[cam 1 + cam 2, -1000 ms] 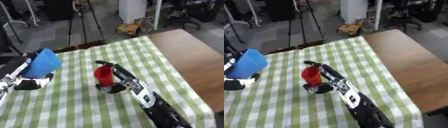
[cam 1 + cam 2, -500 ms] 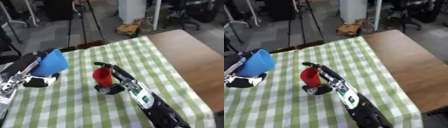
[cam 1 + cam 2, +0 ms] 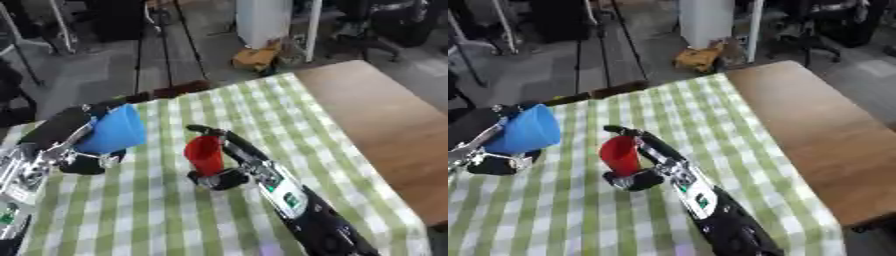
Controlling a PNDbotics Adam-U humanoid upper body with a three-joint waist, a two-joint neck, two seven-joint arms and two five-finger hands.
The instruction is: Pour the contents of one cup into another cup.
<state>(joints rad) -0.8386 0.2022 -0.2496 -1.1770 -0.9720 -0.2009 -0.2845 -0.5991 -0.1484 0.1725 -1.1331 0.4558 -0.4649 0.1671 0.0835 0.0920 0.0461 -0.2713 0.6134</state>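
A blue cup [image 3: 114, 131] is held in my left hand [image 3: 77, 158] above the left part of the table, tilted with its mouth toward the right. A red cup [image 3: 204, 154] is held upright above the middle of the green-and-white checked cloth [image 3: 157, 210]. My right hand [image 3: 226, 170] is curled round the red cup from its right side, thumb below it. The blue cup is apart from the red cup, to its left and slightly higher. What either cup contains is hidden.
The bare brown tabletop [image 3: 385, 125] lies right of the cloth. Beyond the far edge are a tripod [image 3: 166, 35], a white pillar [image 3: 262, 20] and a yellow object on the floor [image 3: 258, 56].
My left hand has carried the blue cup rightward toward the red cup and tilted it further. The red cup and right hand stay put. The camera view has shifted slightly.
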